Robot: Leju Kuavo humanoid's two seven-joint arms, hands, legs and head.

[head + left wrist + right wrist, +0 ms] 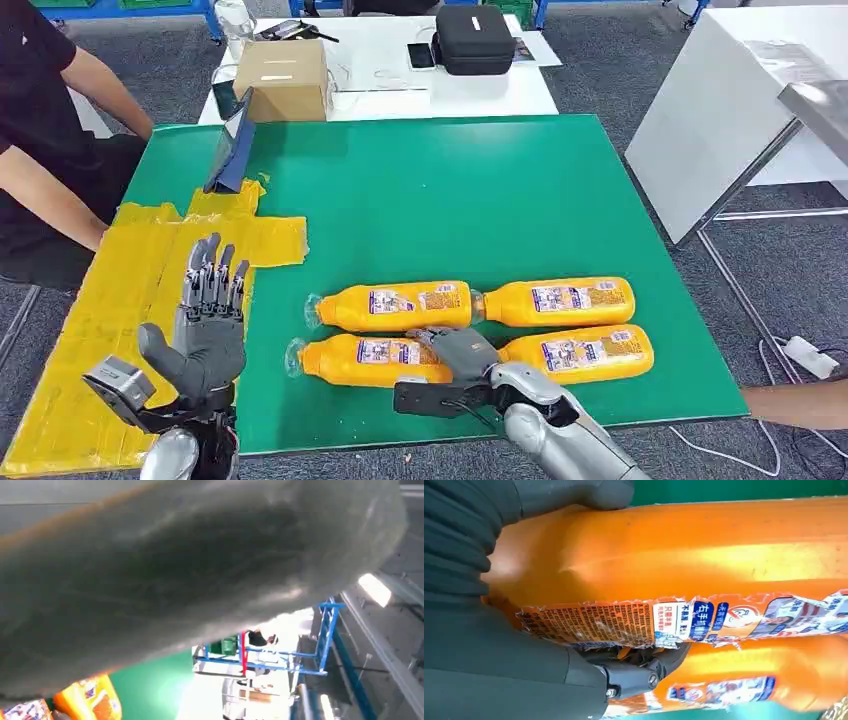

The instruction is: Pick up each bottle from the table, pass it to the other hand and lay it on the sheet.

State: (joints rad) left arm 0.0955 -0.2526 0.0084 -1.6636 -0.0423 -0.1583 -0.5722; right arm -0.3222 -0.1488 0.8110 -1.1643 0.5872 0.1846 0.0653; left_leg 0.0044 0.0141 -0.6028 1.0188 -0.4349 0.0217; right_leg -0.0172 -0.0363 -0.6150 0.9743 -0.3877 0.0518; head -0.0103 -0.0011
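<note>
Right hand up front, fingers wrapped around the near-left bottle; the right wrist view shows it close, thumb over one flank of the orange body and dark fingers curled under the torn label on the other. That bottle lies on its side on the green table, clear cap pointing away toward the left hand's side. Just on the other side of the right hand lies the near-right bottle, also on its side. Beyond the hand, two more lie in a row: the far-left bottle just past the gripped one, and the far-right bottle beside it, nearly touching end to end.

Over to the left hand: raised, palm open, fingers apart and pointing away, holding nothing. It hovers over the yellow sheet, which spreads under and beyond it. Farther out past that hand, a tablet stands propped at the table's edge, a person's arm leans in at the sheet's side, and a cardboard box sits on the white table behind.
</note>
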